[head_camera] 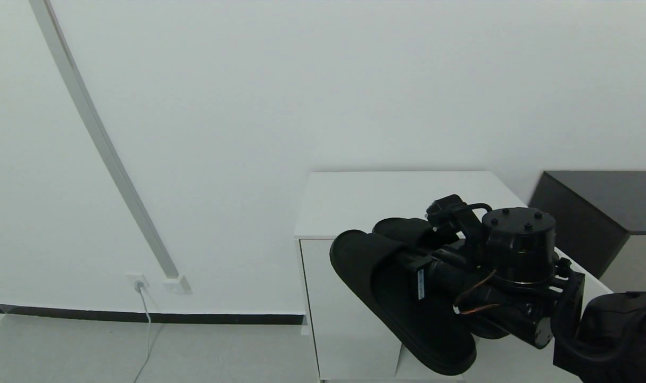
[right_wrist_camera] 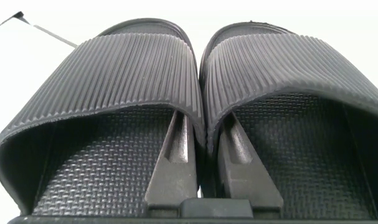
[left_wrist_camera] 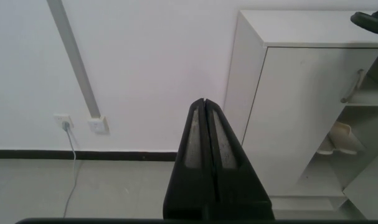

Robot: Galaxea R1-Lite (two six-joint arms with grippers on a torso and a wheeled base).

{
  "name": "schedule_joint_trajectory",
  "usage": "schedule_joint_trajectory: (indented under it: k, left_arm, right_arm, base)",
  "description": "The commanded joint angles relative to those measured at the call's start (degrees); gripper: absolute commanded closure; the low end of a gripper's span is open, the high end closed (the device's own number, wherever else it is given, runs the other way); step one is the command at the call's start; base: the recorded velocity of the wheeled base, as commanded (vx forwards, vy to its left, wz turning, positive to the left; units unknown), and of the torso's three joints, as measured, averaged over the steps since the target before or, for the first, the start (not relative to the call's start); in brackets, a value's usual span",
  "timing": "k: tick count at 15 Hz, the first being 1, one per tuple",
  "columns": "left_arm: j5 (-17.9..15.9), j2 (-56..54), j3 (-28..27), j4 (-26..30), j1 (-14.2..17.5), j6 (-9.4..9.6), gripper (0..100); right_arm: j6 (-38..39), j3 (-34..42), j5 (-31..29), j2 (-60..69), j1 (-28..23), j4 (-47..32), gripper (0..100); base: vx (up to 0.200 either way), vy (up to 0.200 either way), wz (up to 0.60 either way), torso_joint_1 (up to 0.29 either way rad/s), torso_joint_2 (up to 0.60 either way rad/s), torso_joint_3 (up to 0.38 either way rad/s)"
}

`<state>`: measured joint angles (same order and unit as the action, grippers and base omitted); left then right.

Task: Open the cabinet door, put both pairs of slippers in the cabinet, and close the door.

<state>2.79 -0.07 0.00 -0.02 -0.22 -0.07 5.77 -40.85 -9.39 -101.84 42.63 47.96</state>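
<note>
The right gripper pinches the pair of black slippers by their touching inner walls, one finger inside each. It holds them tilted in front of the white cabinet, above its top. The left gripper, fingers pressed together on nothing, is well apart from the cabinet, whose door stands open, showing a pale slipper on a shelf.

Slippers in right tool, before the cabinet
</note>
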Motion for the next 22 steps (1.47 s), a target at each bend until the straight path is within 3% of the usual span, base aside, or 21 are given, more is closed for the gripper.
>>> schedule_joint_trajectory:
  k: [1, 8, 22]
  left_arm:
    - [-0.1, 0.1, 0.0, -0.1, 0.0, -0.01, 100]
    - [0.0, 0.1, 0.0, -0.1, 0.0, -0.01, 100]
    - [-0.1, 0.1, 0.0, -0.1, 0.0, -0.01, 100]
  right_arm:
    - [0.0, 0.0, 0.0, -0.3, 0.2, 0.0, 100]
    - [-0.1, -0.5, -1.5, 0.1, 0.7, 0.0, 100]
    - [-0.1, 0.0, -1.9, 0.5, 2.1, 0.0, 100]
  base:
    - [0.0, 0.0, 0.0, 0.0, 0.0, 0.0]
    - [0.0, 0.0, 0.0, 0.0, 0.0, 0.0]
    - [0.0, -0.2, 0.0, 0.002, 0.0, 0.002]
